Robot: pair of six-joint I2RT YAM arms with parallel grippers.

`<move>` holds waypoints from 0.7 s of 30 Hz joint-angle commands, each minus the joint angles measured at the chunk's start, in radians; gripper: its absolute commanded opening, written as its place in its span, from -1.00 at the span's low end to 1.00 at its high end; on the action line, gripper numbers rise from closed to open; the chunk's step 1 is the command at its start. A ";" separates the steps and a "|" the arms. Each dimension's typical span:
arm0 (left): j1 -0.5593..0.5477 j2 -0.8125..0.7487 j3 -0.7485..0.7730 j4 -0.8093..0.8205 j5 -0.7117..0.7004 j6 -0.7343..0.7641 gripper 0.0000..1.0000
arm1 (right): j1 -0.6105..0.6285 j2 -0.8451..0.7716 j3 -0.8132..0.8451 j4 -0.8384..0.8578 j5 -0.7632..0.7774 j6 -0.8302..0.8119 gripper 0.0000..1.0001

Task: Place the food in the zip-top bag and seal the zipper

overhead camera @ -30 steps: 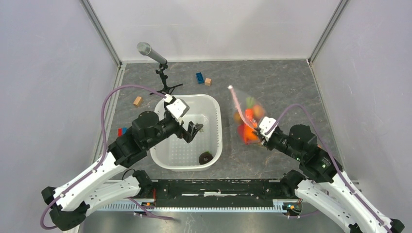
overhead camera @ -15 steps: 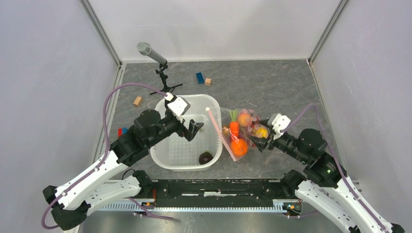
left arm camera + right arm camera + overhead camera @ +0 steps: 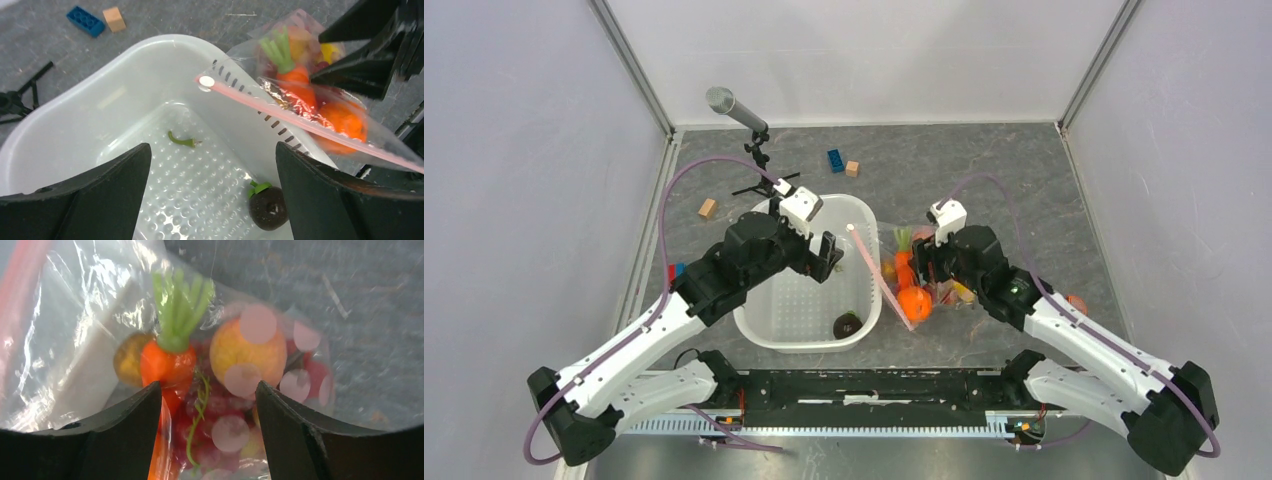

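Observation:
The zip-top bag (image 3: 921, 275) lies on the table with its mouth edge leaning on the white basin's right rim. Its pink zipper (image 3: 310, 125) is a long strip with a small white slider (image 3: 205, 81) at the far end. Inside the bag I see food: a carrot (image 3: 167, 362), a yellow-orange fruit (image 3: 247, 352), grapes (image 3: 220, 415) and an orange (image 3: 915, 303). My right gripper (image 3: 207, 390) hovers open just above the bag. One dark round fruit (image 3: 268, 206) with a green cap and a small green chili pepper lie in the basin (image 3: 764, 325). My left gripper (image 3: 212, 200) is open over them.
A microphone on a small tripod (image 3: 734, 110) stands behind the basin. A blue block (image 3: 835, 160) and a wooden block (image 3: 852, 168) lie at the back, another wooden block (image 3: 707, 208) to the left. A small orange-red thing (image 3: 1076, 299) shows beside the right forearm.
My right gripper opened and let go of the bag, which dropped from hanging to lying against the basin's rim. The right arm swung in over it. The left gripper lowered slightly.

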 commanded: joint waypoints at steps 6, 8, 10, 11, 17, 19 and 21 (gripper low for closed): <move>0.009 -0.009 0.034 -0.082 -0.081 -0.218 1.00 | -0.113 -0.106 -0.068 0.064 -0.118 0.036 0.51; 0.009 -0.030 0.022 -0.101 -0.111 -0.228 1.00 | -0.126 -0.156 -0.055 0.076 -0.077 0.018 0.54; 0.009 -0.052 0.018 -0.127 -0.150 -0.236 1.00 | -0.135 -0.222 -0.053 0.108 -0.018 -0.005 0.61; 0.009 -0.060 0.018 -0.137 -0.173 -0.239 1.00 | -0.139 -0.245 -0.051 0.120 0.010 -0.019 0.67; 0.046 -0.079 0.002 -0.182 -0.290 -0.213 1.00 | -0.192 -0.220 -0.005 0.057 0.261 -0.096 0.85; 0.134 -0.067 0.014 -0.195 -0.302 -0.226 1.00 | -0.249 -0.188 0.008 0.042 0.263 -0.118 0.88; 0.264 -0.053 0.043 -0.206 -0.226 -0.259 1.00 | -0.321 -0.162 0.015 0.041 0.230 -0.121 0.91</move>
